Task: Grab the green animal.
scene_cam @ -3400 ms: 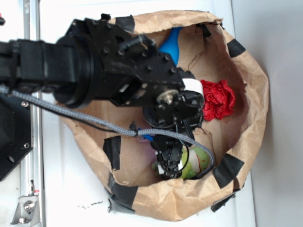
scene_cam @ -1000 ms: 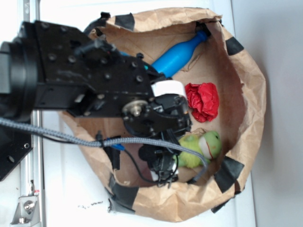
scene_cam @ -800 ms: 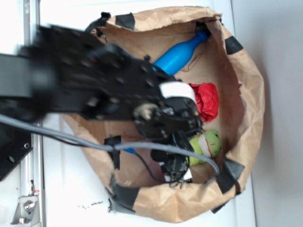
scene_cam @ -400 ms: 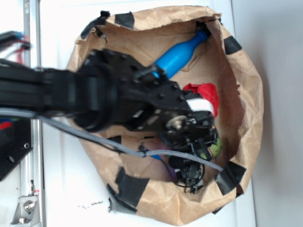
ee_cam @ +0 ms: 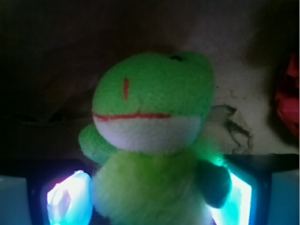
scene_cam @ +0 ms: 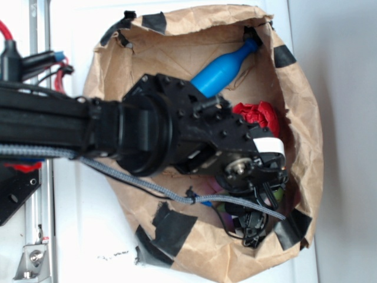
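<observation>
The green animal, a fuzzy lime-green plush frog with a pale face and red marks, fills the middle of the wrist view, upright and facing the camera. Its body sits between my two glowing fingers, the left one and the right one. My gripper is spread wide around the body, with the pads at or very near its sides. In the exterior view my gripper is low in the paper bag at the lower right. The arm hides nearly all of the frog there, leaving a green sliver.
A crumpled brown paper bag with black tape patches walls in the whole workspace. A blue plastic bottle lies at the top. A red ruffled cloth ball sits just above the gripper, and it also shows in the wrist view.
The arm has swung right and down inside the bag, and the gripper now covers the frog. The frog shifted a little to the right earlier. The bag's walls have been pushed and reshaped.
</observation>
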Action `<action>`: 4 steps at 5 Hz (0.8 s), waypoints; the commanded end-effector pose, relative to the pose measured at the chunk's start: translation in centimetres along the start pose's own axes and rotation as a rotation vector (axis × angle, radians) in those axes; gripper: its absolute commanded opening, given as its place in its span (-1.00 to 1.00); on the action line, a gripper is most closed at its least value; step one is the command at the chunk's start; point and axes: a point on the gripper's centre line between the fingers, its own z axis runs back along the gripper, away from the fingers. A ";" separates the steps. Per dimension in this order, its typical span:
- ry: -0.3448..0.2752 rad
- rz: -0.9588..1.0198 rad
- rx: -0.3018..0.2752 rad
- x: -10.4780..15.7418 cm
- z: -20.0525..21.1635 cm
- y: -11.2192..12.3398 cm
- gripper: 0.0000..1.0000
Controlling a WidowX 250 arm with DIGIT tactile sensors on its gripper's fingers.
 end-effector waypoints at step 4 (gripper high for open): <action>0.007 0.115 0.074 -0.5 0.8 3.1 -1.00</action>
